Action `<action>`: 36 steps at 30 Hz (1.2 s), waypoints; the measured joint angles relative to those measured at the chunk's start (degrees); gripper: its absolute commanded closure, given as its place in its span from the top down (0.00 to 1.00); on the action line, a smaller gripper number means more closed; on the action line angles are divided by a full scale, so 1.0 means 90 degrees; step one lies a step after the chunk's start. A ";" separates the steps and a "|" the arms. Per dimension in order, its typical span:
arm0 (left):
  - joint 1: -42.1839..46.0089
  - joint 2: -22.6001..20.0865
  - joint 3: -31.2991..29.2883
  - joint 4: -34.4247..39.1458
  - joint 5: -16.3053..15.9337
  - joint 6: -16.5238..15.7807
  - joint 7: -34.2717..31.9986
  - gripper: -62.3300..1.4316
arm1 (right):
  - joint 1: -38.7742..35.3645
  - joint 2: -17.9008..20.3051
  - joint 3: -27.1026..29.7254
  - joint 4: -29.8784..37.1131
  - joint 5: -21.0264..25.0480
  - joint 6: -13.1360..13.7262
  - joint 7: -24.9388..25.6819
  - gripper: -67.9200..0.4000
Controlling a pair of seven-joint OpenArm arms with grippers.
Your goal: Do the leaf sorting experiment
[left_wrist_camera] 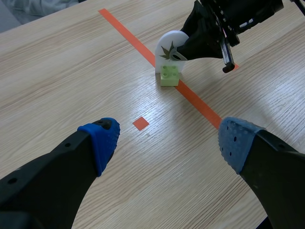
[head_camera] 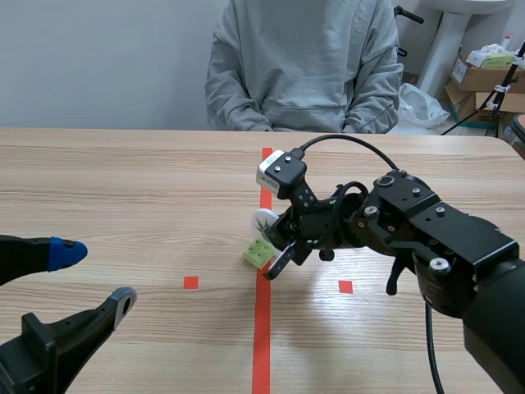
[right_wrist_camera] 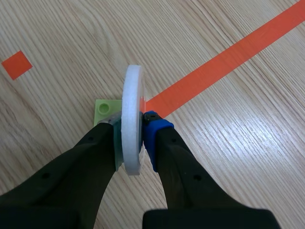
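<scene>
Leaf disc [head_camera: 264, 220] — white, upright, touching green block [head_camera: 258, 253] just left of tape line [head_camera: 262, 345], mid-table | right gripper [right_wrist_camera: 131, 128] pinching disc | left gripper [left_wrist_camera: 167, 138] spread — near left, well apart

A person [head_camera: 302, 57] in a grey sweatshirt sits across the wooden table [head_camera: 123, 189]. Cardboard boxes [head_camera: 484, 78] and a white bag [head_camera: 422, 107] lie behind.

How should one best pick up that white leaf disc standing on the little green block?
Pinch the white disc near its rim, a pad on each flat face, coming in at a slant from the side: it stands thin and upright on the green block, so both faces are exposed. The right tool grips it so.
</scene>
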 measured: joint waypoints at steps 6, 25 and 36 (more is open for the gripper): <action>0.0000 0.0000 0.0000 0.0000 -0.0002 0.0000 0.0000 0.73 | -0.0007 -0.0058 0.0282 0.0124 0.0267 -0.0469 -0.0685 0.03; 0.0000 0.0000 0.0000 0.0000 -0.0002 0.0000 0.0000 0.73 | -0.0867 0.1141 0.3648 0.1705 0.1348 -0.1899 -0.1630 0.03; -0.0015 0.0000 0.0000 0.0000 0.0000 0.0000 -0.0017 0.73 | -0.0294 0.1467 0.3757 -0.0355 0.1428 -0.1904 -0.0894 0.03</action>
